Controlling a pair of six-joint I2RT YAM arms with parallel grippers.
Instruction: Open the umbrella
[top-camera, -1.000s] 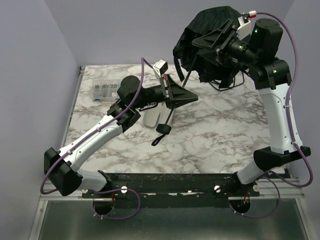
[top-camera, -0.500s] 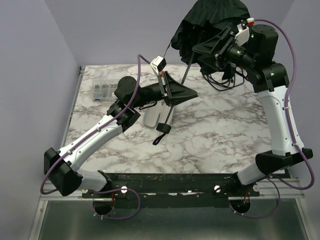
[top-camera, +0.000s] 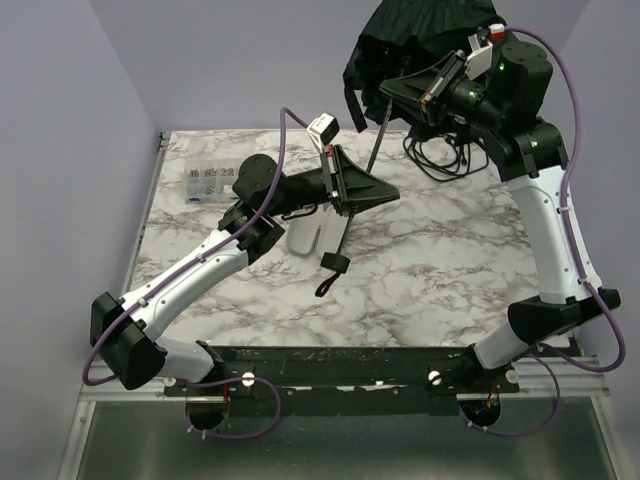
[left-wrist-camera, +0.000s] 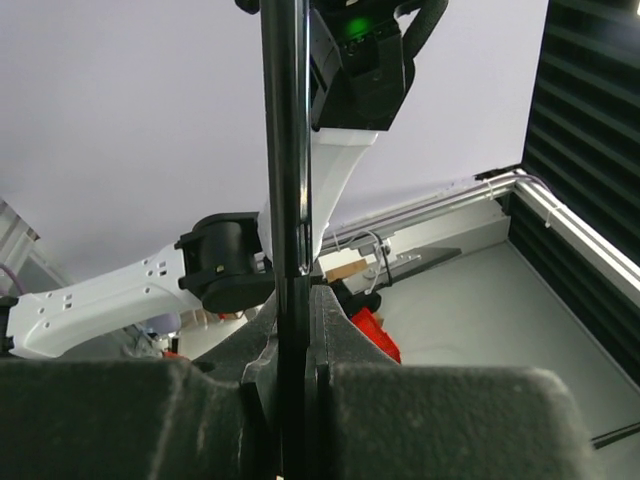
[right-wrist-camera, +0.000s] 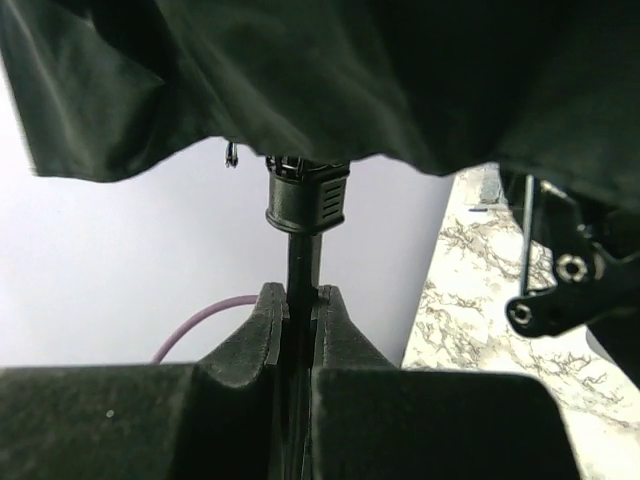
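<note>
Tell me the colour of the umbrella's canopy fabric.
Plain black, no pattern; the umbrella canopy shows best in the right wrist view.

surface: marble table (top-camera: 430, 260) | on it: clear compartment box (top-camera: 208, 183) far-left; cream sleeve (top-camera: 308, 235) centre; black cable (top-camera: 440, 160) far-right

I watched from a fixed camera high behind both bases, looking down across the marble table (top-camera: 430, 290). The left wrist camera sat tight against its fingers (left-wrist-camera: 130, 420), facing the right arm (left-wrist-camera: 345, 165). The right wrist camera looked closely under the umbrella (right-wrist-camera: 400, 80), which all three views shared.
</note>
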